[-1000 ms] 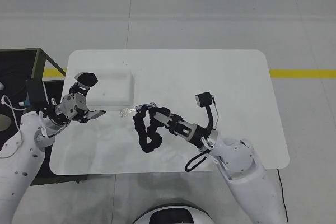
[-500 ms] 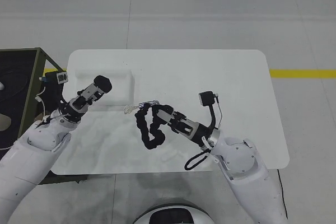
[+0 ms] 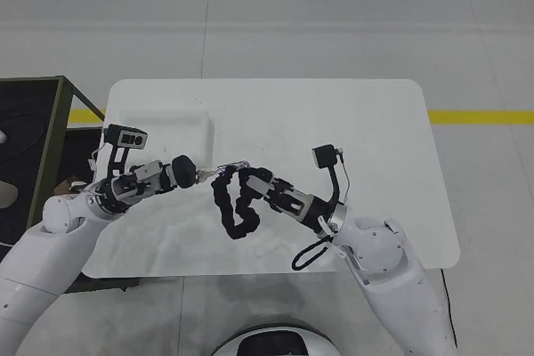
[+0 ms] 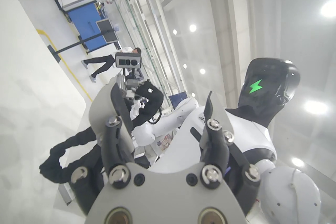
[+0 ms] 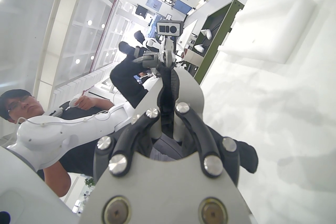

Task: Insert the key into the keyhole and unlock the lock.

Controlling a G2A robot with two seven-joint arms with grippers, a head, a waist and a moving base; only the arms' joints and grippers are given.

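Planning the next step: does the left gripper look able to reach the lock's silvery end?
Likely yes: the open left gripper faces the silvery end, nothing between; the right gripper holds the lock.

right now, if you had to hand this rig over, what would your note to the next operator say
The left hand is open and empty, over the table, close to the lock's metal end.
The right hand is shut on the black chain lock, with the metal end turned toward the left hand.
The key can't be made out for sure; a small silvery piece sits at the metal end.
Done: lock gripped and presented.
Left: key into keyhole, turn, unlock.
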